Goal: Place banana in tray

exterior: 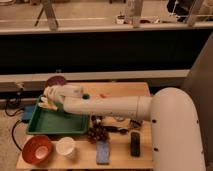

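Observation:
The green tray (56, 124) lies on the left of the wooden table. My gripper (48, 100) reaches in from the right on the white arm and hangs over the tray's far left corner. It is shut on the banana (44, 105), a small pale-yellow piece that sticks out below the fingers, just above the tray's rim. I cannot tell whether the banana touches the tray.
An orange bowl (36, 150) and a white cup (66, 147) stand in front of the tray. A dark cluster (97, 133), a small blue flat object (103, 151) and a black object (135, 144) lie to its right. A dark red dish (56, 81) sits behind it.

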Available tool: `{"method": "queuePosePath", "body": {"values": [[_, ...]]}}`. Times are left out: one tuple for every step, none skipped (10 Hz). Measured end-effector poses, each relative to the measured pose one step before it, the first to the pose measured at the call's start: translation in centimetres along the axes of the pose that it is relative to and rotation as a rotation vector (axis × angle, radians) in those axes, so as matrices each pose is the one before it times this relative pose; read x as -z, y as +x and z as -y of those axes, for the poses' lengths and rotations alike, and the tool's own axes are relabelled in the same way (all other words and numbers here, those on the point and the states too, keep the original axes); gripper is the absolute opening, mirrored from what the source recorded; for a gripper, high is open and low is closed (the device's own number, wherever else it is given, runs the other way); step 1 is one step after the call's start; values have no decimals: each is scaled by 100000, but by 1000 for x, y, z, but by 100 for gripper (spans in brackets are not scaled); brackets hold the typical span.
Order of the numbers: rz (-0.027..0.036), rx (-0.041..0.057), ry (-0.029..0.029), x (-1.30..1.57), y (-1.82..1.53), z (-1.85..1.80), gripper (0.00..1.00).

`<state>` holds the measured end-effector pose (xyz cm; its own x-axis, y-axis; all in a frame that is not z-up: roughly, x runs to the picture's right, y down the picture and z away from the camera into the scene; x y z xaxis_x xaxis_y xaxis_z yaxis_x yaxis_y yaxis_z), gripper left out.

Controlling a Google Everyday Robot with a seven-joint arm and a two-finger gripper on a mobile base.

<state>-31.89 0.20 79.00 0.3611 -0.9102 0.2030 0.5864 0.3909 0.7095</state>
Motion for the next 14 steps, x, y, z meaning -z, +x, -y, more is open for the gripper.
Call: {"method": "queuePosePath", "body": {"values": [[-62,-152,-49,-51,-4,-147,0],[3,-223,128,-173,-90,-232,1],[-96,-197,273,-142,-19,-128,9],[-65,-171,20,-76,-7,-179,11],[-135,-137,173,-77,23,-65,12],[-88,-188,25,-22,23,-104,19],[-81,-267,71,-72,-2,-153,22],[-90,-169,137,-60,-31,-51,22],[-67,-128,37,-47,-23,-103,22],[-85,-168,124,-80,-34,-117,22],[-75,-121,111,-48,42,-101,22],[-10,-123,145,-82,-1,-90,22],[-101,-317,148,-53,-3,-108,26],[-126,-133,57,26,60,-11,33]]}}
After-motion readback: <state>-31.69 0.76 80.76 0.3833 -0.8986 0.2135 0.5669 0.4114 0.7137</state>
